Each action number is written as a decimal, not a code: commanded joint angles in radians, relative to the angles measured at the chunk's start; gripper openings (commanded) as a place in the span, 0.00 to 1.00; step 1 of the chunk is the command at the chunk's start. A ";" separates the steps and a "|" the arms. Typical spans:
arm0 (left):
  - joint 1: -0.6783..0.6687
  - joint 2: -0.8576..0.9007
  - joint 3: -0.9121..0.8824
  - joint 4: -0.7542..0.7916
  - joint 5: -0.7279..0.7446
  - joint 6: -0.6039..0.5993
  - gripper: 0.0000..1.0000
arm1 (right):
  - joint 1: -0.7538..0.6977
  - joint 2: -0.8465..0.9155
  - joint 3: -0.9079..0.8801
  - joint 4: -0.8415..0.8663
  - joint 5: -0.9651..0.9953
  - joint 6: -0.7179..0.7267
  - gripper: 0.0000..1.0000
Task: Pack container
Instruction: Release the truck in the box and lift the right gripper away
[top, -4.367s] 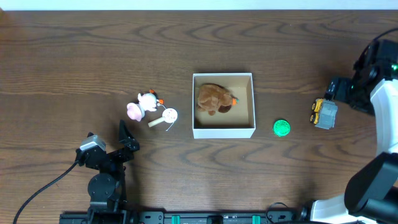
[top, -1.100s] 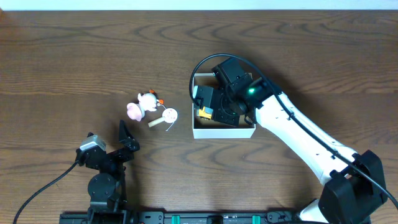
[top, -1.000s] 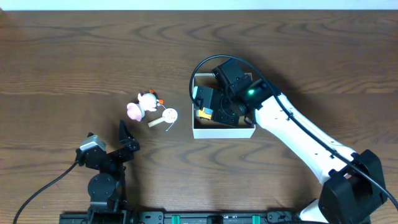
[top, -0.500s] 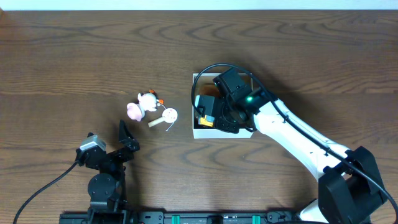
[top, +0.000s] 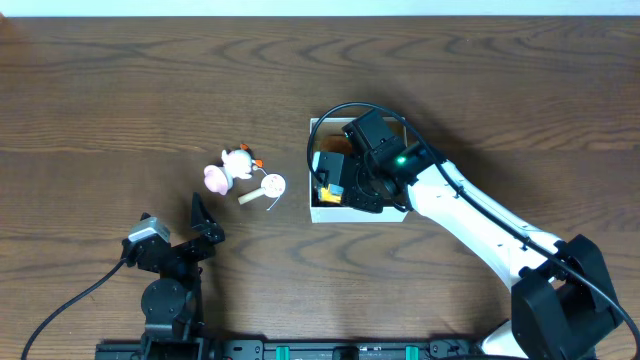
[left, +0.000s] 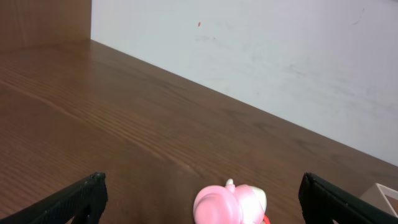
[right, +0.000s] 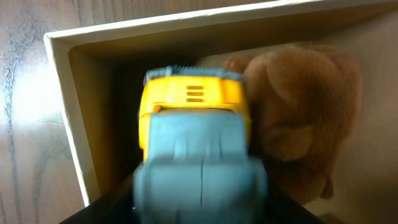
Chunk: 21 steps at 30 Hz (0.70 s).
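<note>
The container (top: 352, 213) is a square box with white walls, at the table's middle. A brown plush toy (top: 331, 159) lies inside it. My right gripper (top: 342, 186) reaches into the box's left half and is opening around a yellow and grey toy truck (top: 327, 184). In the right wrist view the truck (right: 194, 124) is between my fingers (right: 199, 214) beside the plush (right: 298, 106), close to the box's left wall (right: 65, 106). My left gripper (top: 200, 225) is open and empty near the front edge.
A pink and white toy figure (top: 226, 168) and a small white round toy on a stick (top: 268, 187) lie left of the box. The pink toy (left: 227, 204) sits just ahead of my open left fingers (left: 200, 186). A wall lies beyond the table's far edge.
My right arm has carried the truck from the right side of the table into the box. In the last half second it has barely moved. The left arm has not moved.
</note>
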<state>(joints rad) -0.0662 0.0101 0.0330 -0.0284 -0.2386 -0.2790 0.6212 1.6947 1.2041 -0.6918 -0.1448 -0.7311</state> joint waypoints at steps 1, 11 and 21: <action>0.005 -0.006 -0.029 -0.018 -0.004 0.020 0.98 | 0.008 -0.006 0.000 0.000 -0.033 -0.010 0.54; 0.005 -0.006 -0.029 -0.018 -0.004 0.020 0.98 | 0.008 -0.008 0.005 0.019 -0.047 -0.002 0.61; 0.005 -0.006 -0.029 -0.018 -0.004 0.020 0.98 | -0.047 -0.078 0.219 -0.076 0.316 0.523 0.59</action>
<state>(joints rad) -0.0662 0.0101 0.0330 -0.0280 -0.2386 -0.2790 0.6094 1.6810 1.3396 -0.7273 -0.0128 -0.4461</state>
